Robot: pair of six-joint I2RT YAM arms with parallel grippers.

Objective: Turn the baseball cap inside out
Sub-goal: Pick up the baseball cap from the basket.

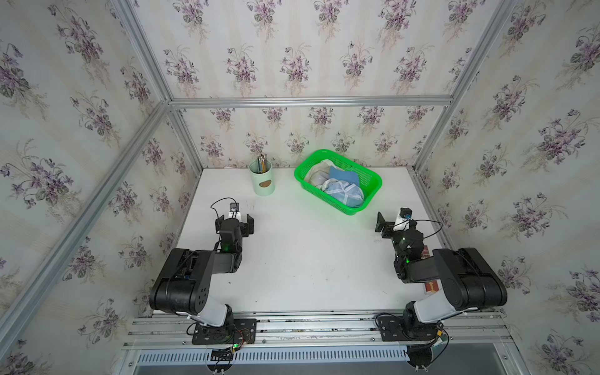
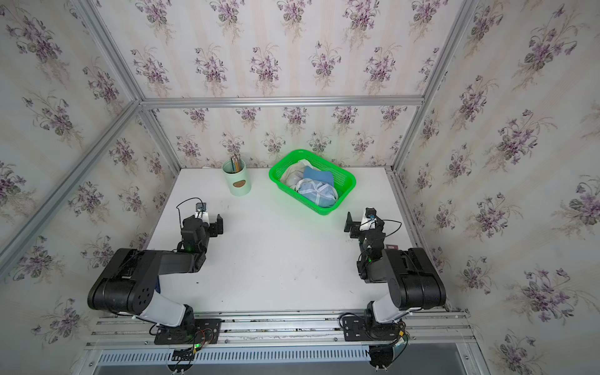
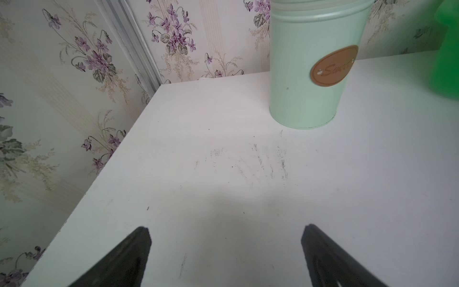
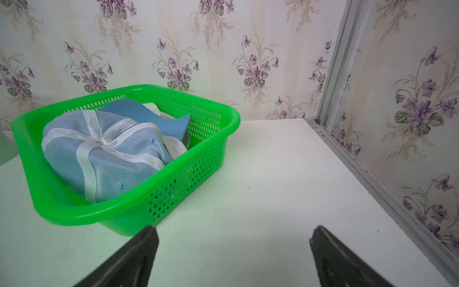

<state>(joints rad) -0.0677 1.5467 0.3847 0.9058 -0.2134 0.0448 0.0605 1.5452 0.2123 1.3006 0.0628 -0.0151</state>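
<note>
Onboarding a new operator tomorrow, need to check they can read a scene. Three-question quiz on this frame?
1. Where does the baseball cap lie?
2. What stands beside the green basket on the table? A: a mint pencil pot; B: a red mug; C: a glass bottle.
3. True or false: the right gripper is shut on the cap.

Key: 1. In the green basket. 2. A. 3. False; it is open and empty, as is the left gripper.
</note>
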